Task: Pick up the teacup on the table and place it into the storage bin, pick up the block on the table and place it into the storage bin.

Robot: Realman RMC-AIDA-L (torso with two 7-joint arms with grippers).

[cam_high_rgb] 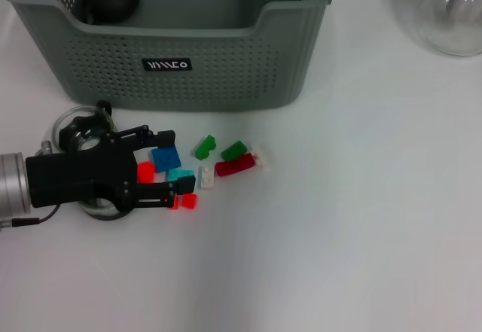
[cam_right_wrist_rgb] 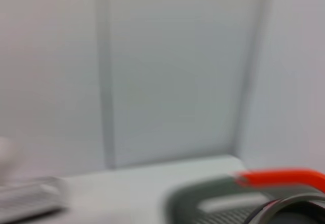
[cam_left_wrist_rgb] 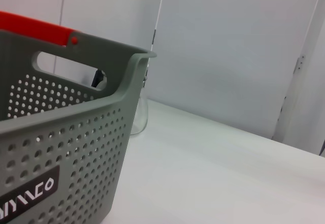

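The left tool [cam_high_rgb: 167, 168] is open above the red block [cam_high_rgb: 146, 172] on the bench [cam_high_rgb: 339, 234], before the storage bin [cam_high_rgb: 226, 68] with an unreadable white-on-black label [cam_high_rgb: 167, 65].

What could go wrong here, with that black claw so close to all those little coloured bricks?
The left end effector is open above the pile, its fingers over the blue block and the red blocks. Closing after lowering could scatter neighbours or catch several. A clear glass ring under the arm might get nudged. The storage bin wall stands close and could be clipped when lifting.

storage bin [cam_high_rgb: 226, 68] grey-green, perforated | blocks [cam_high_rgb: 197, 168] red, green, blue, white
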